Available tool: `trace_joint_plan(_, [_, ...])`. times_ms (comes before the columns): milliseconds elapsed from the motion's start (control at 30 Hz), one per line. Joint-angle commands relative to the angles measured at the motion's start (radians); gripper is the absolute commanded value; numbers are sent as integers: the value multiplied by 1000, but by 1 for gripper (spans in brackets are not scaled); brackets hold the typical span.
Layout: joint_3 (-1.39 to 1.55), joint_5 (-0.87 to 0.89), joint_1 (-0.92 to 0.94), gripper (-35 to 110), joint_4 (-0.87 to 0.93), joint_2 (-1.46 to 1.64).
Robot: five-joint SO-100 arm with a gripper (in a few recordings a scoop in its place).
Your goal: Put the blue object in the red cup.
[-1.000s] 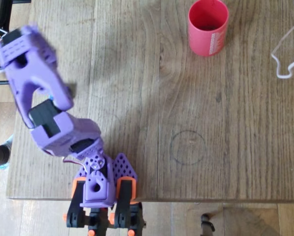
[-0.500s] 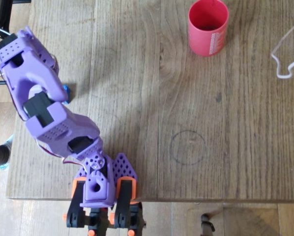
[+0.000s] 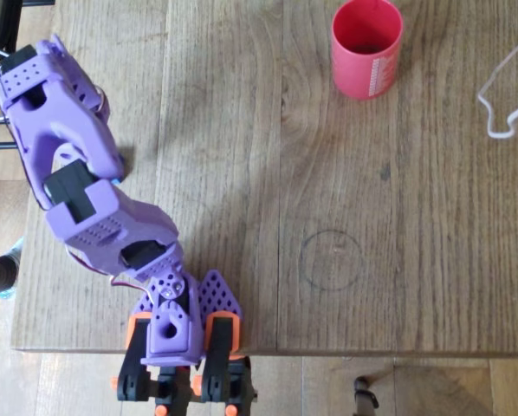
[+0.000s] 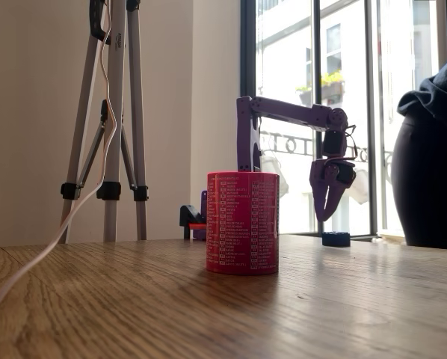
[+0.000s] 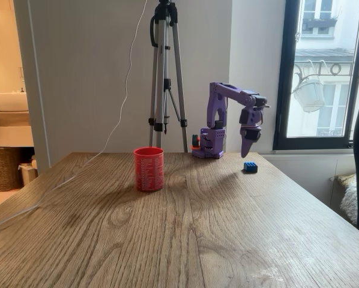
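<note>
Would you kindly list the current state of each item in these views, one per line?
Small bright blue studded plastic brick: resting on the table, ungripped.
Cylindrical red plastic cup: upright, nothing seen inside.
Purple two-finger gripper: hanging fingers-down above the brick, holding nothing.
White cable: lying loose on the wooden table.

The red cup [image 4: 242,222] stands upright on the table [image 4: 343,299], the gripper [image 4: 326,213] hanging above the blue object [image 4: 335,238].
</note>
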Motion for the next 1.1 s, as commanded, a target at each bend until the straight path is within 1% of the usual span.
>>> trace_joint_plan(0, [-89,-31,-18,23,52,5])
trace_joint_plan(33, [-91,-12,-23,31,57,5])
trace_joint_plan(67, [-91,-3,-28,35,55,5])
trace_joint_plan(100, [-91,-3,-32,36,41,5])
trace_joint_plan(167, [-91,9,-44,36,11,5])
trace_joint_plan(200, [-91,48,-54,34,-15,2])
trace_joint_plan(467, [-95,120,-141,35,-28,-110])
trace_joint_plan(800, [-86,91,-104,35,-69,-172])
trace_joint_plan(1067, [-84,91,-87,35,-63,-239])
